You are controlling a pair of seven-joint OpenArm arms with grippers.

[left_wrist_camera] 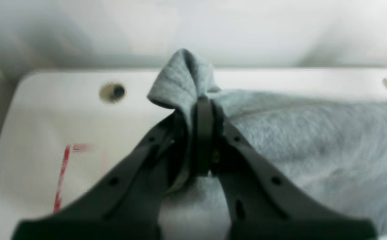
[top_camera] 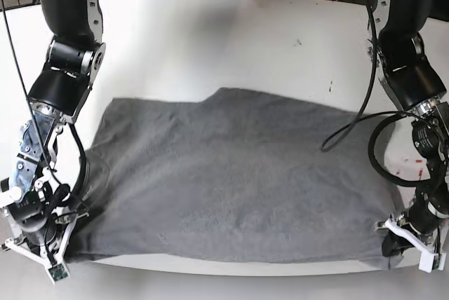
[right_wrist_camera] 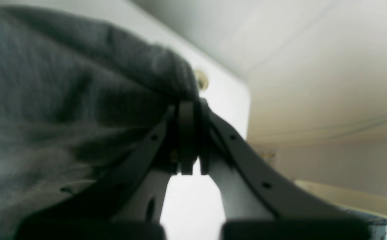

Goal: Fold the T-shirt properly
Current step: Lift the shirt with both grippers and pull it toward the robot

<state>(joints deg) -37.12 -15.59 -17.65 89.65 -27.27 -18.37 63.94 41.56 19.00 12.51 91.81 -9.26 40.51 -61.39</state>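
**Jaws clamped on both near corners of the shirt**

Both sets of jaws are pressed together on cloth, as you can see in each wrist view. Your left gripper pinches a bunched corner of the plain heather-grey, short-sleeved knit T-shirt, and a peak of the fabric stands up above the black fingertips. From there the cloth runs off to the right of that view, held above the white bench. A round hole in the bench top shows to the left of the pinched corner, and a red mark sits nearer the camera on the bare surface.

Your right gripper is likewise closed on the shirt, with a dark fold of grey cloth gathered right at the tips and filling the left half of that view. The view is too blurred to tell how much fabric sits between the fingers.

In the base view, you see the T-shirt held spread wide between the grippers, its near side lifted well above the bench. The right gripper holds the near corner on that view's left side, and the left gripper holds the near corner on that view's right side. The far edge of the shirt lies uneven, with a raised point near its middle. Black cables loop down beside the left arm in the air above the shirt.
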